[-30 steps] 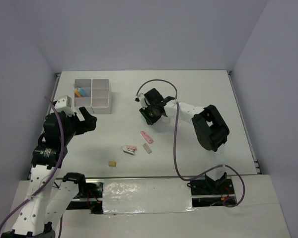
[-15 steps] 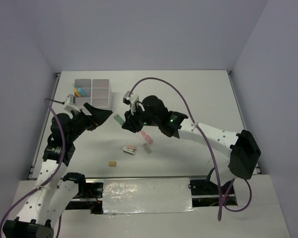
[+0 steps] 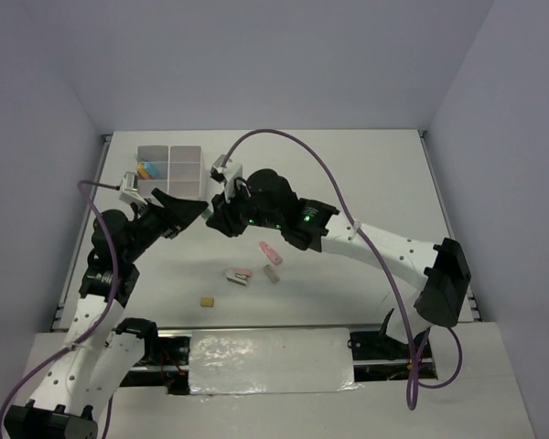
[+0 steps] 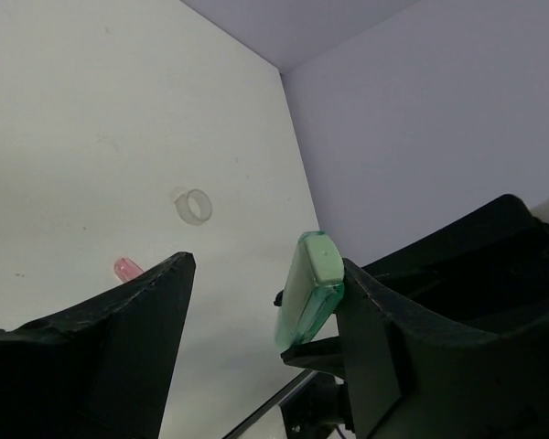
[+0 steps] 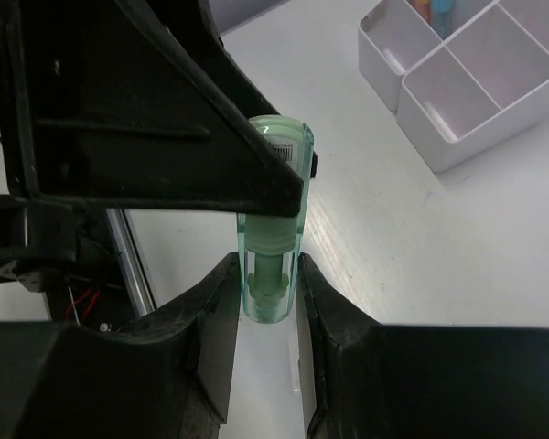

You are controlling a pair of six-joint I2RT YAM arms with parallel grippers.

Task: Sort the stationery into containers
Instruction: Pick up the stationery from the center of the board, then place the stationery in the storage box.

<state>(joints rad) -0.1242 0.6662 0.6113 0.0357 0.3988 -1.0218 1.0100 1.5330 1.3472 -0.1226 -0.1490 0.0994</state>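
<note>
Your right gripper [image 5: 267, 273] is closed on a green highlighter [image 5: 276, 183]. It pinches one end, and the rest sticks out past the fingertips. Your left gripper [image 4: 267, 265] is spread wide with the highlighter in its gap, right beside one finger; you cannot tell whether they touch.

From above you see the two grippers nose to nose, left of the tabletop's middle and just on the near side of the white box [image 3: 188, 190]. A bit of the highlighter shows between them there. Only the left wrist camera shows you a clear tape ring [image 4: 194, 205] lying flat on the table.

The box sits near the far left corner, with orange and blue pieces [image 3: 146, 170] in one left-side compartment. Between the middle and the near edge lie a pink highlighter [image 3: 269, 251], a stapler-like piece [image 3: 239, 275], a small eraser [image 3: 272, 273] and a tan block [image 3: 206, 300], all apart.

The tabletop [image 3: 375, 174] is plain white, and the walls are pale lilac-grey.
</note>
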